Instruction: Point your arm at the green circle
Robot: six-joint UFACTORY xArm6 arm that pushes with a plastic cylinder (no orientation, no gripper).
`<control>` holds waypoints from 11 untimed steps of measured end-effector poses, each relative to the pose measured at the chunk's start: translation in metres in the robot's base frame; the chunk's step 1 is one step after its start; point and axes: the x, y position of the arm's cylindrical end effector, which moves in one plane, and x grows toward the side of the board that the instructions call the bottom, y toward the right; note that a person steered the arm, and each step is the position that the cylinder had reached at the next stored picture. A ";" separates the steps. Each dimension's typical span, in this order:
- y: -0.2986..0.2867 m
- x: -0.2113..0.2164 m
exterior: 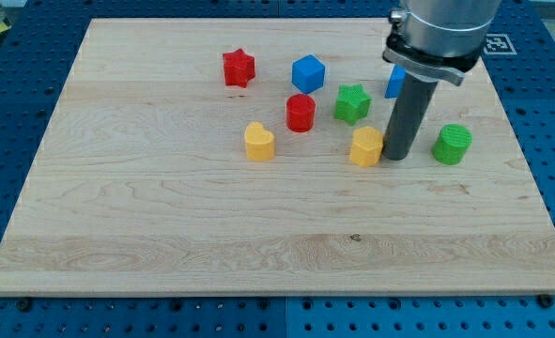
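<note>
Rod tip, my tip, rests on the pale wooden board just beside the yellow plastic hexagon block at its 3 o'clock; no pincer, nothing held. Green plastic circle block sits near, at the tip's 3 o'clock, apart from it. Yellow heart block lies at 9 o'clock. Farther: red cylinder, green star, blue cube, red star, and a blue block partly hidden behind the rod.

Wooden board under coloured blocks

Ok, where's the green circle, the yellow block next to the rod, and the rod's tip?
green circle (pixel 453 144), camera view, its top face
yellow block (pixel 365 145), camera view, its middle
my tip (pixel 397 156), camera view, rod's very bottom end
</note>
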 end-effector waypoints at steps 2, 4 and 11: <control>-0.010 0.004; 0.093 0.037; 0.099 -0.013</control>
